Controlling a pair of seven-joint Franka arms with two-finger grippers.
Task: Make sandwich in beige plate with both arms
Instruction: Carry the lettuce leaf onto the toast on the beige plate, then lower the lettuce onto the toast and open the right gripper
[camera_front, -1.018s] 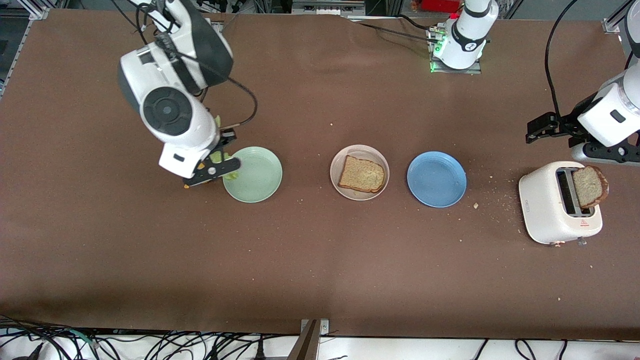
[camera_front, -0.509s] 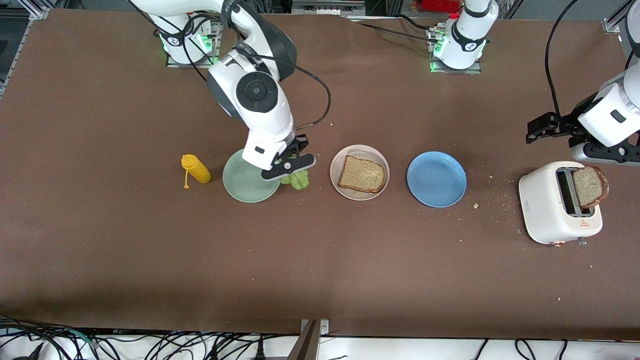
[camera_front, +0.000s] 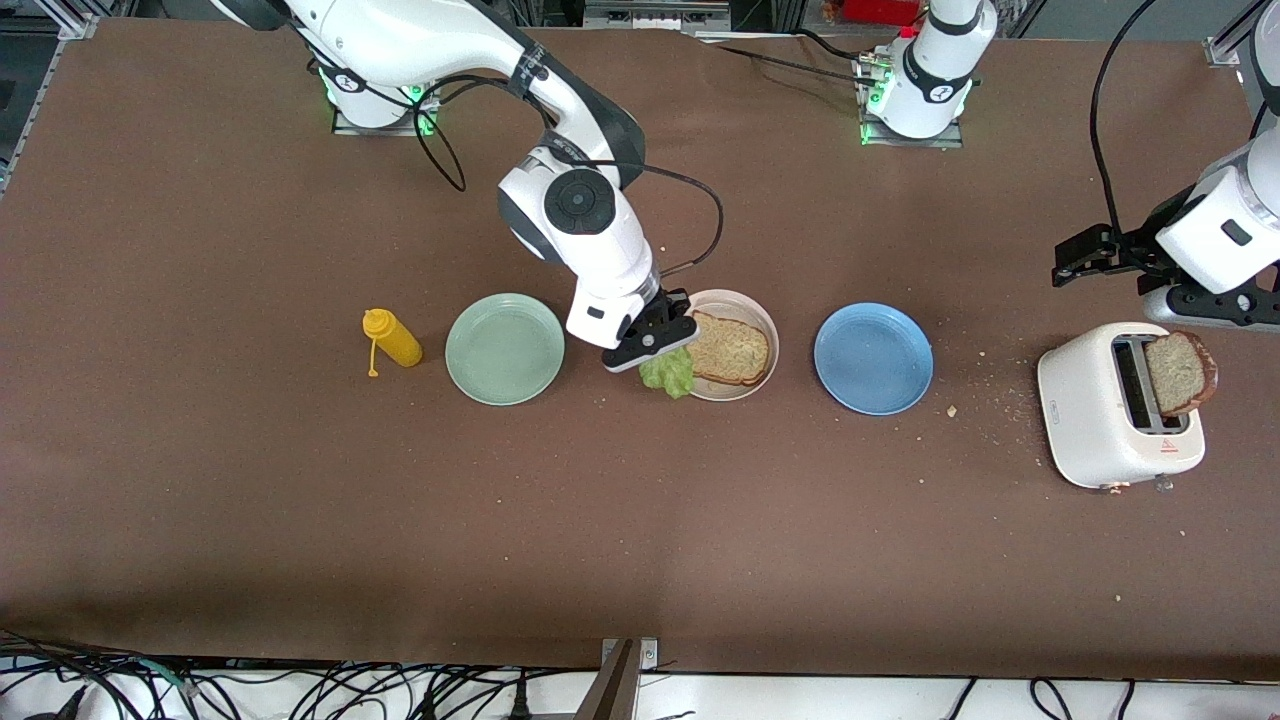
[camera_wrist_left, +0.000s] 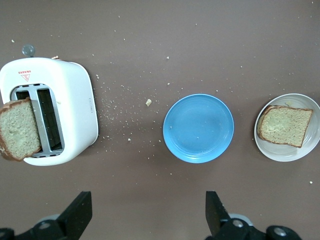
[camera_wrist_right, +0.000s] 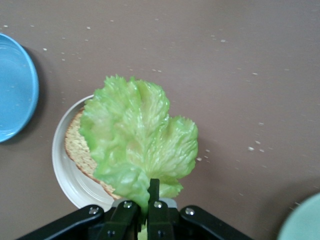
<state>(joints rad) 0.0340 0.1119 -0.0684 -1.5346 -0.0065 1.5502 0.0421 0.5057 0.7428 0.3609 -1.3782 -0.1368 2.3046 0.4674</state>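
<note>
Right tool (camera_front: 655, 345) is pinching the lettuce leaf (camera_wrist_right: 137, 142) over the rim of the beige plate (camera_front: 745, 303), where one bread slice (camera_front: 728, 349) lies. The leaf hangs half off the plate toward the mint-green plate (camera_front: 505, 348); released here, it could flop onto the tabletop (camera_front: 640, 540). Left tool (camera_wrist_left: 145, 220) waits spread wide above the toaster (camera_front: 1105, 410), the second slice (camera_front: 1178, 372) sticking out of its slot.
</note>
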